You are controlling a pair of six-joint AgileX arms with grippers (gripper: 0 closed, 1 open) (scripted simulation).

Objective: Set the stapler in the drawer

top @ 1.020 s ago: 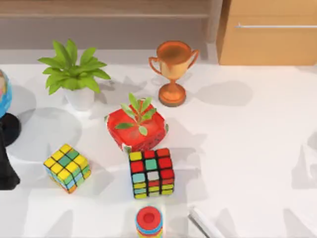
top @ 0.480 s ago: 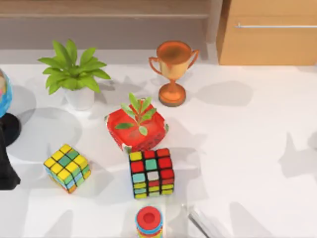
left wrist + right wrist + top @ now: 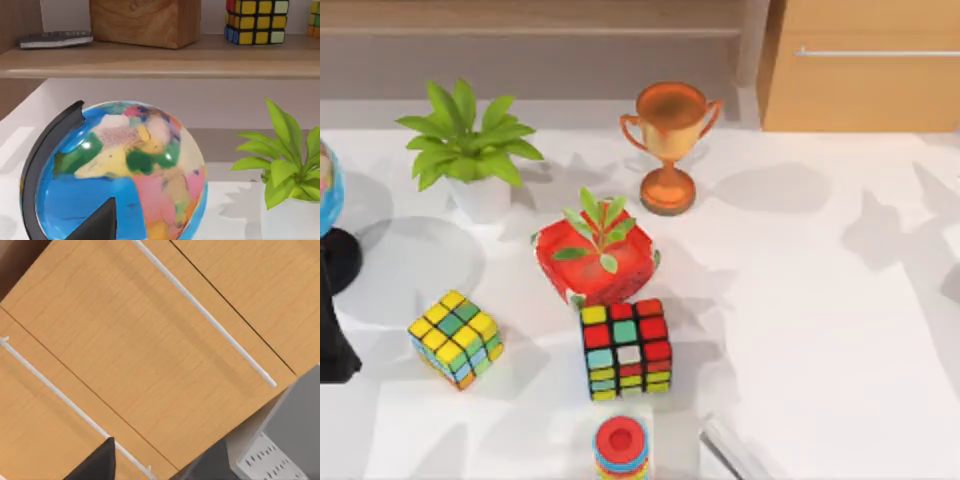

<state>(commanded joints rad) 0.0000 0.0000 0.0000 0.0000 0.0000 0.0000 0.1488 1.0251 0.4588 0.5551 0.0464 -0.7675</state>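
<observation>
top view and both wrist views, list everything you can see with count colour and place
drawers: at least 3, light tan fronts with silver bar handles, far right, shut
stapler: 1, pale grey-white, near edge, right of centre
trophy: 1, bronze, back centre
potted plant: 1, green leaves in white pot, back left
red pot: 1, red with a small green plant, centre
puzzle cubes: 2 on the table, multicoloured, one near left, one near centre; two more on the shelf
ring stack: 1, red on top, near edge
globe: 1, blue, black stand, far left
wooden block: 1, brown, on the shelf
left arm: black, left edge
right gripper fingertip: black, before the tan drawer fronts
</observation>
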